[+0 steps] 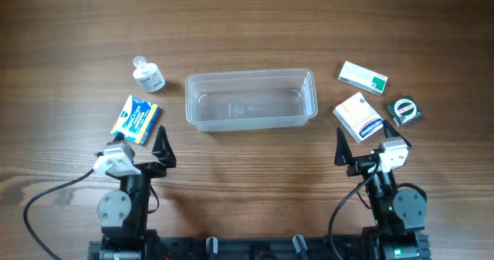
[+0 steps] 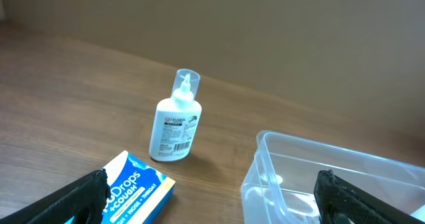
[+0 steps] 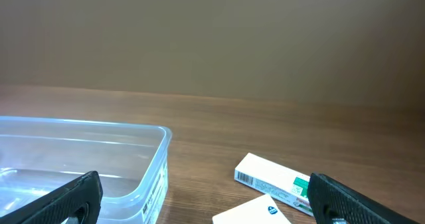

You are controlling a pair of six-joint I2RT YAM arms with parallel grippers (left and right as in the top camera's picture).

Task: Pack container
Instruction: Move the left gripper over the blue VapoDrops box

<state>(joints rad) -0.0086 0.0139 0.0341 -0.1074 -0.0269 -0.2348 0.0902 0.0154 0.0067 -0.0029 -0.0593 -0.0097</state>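
1. My left gripper [image 2: 212,207] has its jaws spread wide, with nothing between them. The right gripper [image 3: 212,204] is the same.
2. The container [image 1: 251,99] sits on the table [image 1: 247,28] ahead of both grippers. It is off the left jaws' right finger and off the right jaws' left finger.
3. Ahead of the left jaws I see a bottle [image 2: 176,121] standing upright. A blue box [image 2: 133,187] lies by their left finger.
4. Ahead of the right jaws, toward their right finger, lies a green-marked box [image 3: 275,181]. A second white box [image 3: 255,212] lies nearer.
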